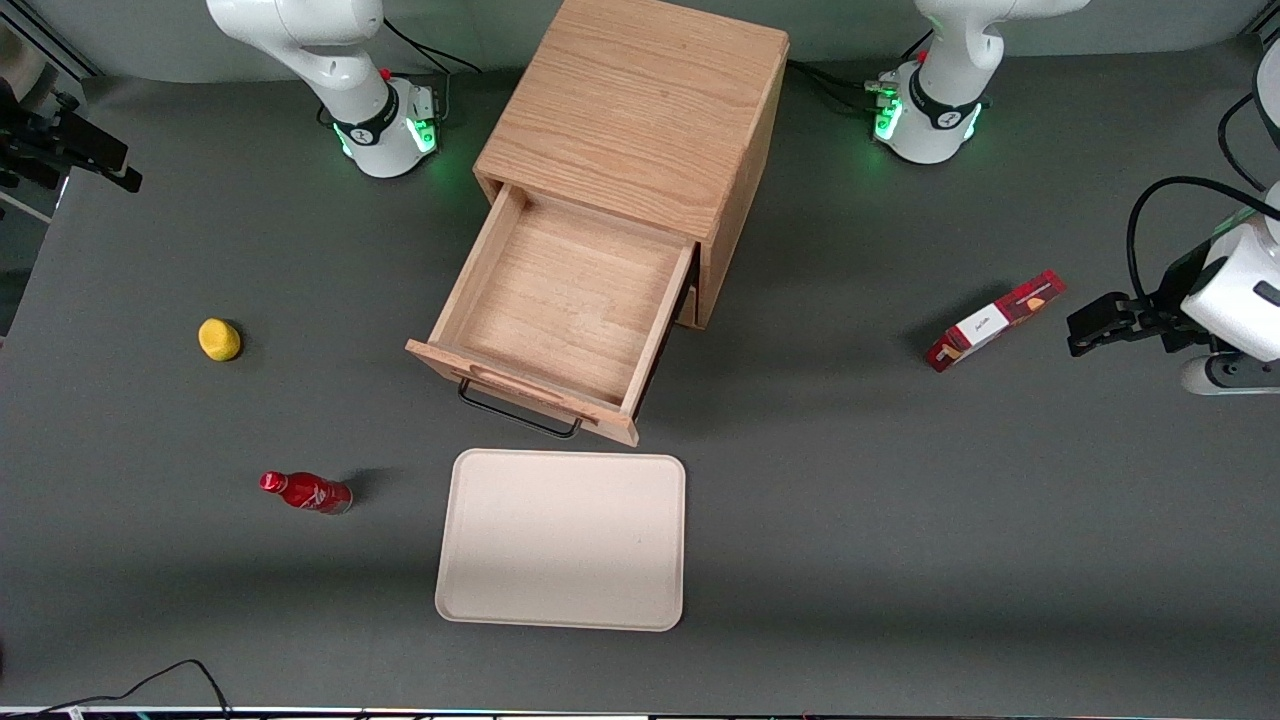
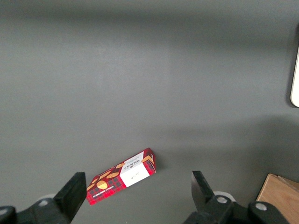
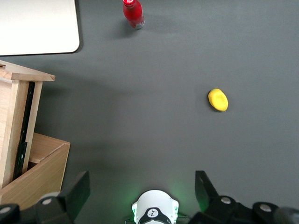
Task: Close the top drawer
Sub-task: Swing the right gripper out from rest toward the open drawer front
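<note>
The top drawer (image 1: 560, 300) of the light oak cabinet (image 1: 640, 100) stands pulled far out toward the front camera, and it is empty inside. Its black wire handle (image 1: 520, 410) hangs on the drawer front under a raised wooden strip. The lower drawer is hidden beneath it. In the right wrist view the drawer's side with a black rail (image 3: 21, 121) and the cabinet's corner (image 3: 42, 172) show. My right gripper (image 3: 142, 182) is open and empty, held high out to the side of the working arm's base (image 3: 153, 212), well apart from the drawer. It shows at the front view's edge (image 1: 115, 165).
A cream tray (image 1: 560, 540) lies just in front of the open drawer, also in the right wrist view (image 3: 37, 25). A red bottle (image 1: 305, 492) and a yellow lemon (image 1: 219, 339) lie toward the working arm's end. A red biscuit box (image 1: 995, 322) lies toward the parked arm's end.
</note>
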### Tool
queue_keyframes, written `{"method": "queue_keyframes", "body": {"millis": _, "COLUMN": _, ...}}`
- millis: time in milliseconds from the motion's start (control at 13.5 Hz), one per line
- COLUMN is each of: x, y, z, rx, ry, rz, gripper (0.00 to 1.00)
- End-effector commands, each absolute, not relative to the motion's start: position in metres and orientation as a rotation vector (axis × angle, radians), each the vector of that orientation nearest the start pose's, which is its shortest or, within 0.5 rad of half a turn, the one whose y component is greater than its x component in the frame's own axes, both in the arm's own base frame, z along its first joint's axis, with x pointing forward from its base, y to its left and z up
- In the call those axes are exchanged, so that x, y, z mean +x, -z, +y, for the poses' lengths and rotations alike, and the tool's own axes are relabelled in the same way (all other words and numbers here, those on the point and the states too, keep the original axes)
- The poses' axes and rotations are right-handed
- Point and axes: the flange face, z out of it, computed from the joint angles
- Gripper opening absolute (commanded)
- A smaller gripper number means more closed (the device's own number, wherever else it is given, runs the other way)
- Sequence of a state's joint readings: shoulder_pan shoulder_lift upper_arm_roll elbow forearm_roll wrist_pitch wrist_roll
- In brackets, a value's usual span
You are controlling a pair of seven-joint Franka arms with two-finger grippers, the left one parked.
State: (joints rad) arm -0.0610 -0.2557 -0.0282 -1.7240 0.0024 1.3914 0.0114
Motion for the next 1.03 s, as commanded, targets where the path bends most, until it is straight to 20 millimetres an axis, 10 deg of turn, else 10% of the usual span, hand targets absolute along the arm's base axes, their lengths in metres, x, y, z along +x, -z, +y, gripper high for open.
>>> {"method": "queue_keyframes", "body": {"millis": 0, "x": 0.451, "y": -0.674, "z": -0.042, "rx": -3.126, "ry": -0.146, "rz": 0.121, "gripper": 1.00}}
{"method": "queue_keyframes", "body": {"millis": 960, "x": 0.468, "y": -0.683, "z": -0.047, "rx": -3.122, "ry": -0.117, "rz": 0.130, "gripper": 1.00}}
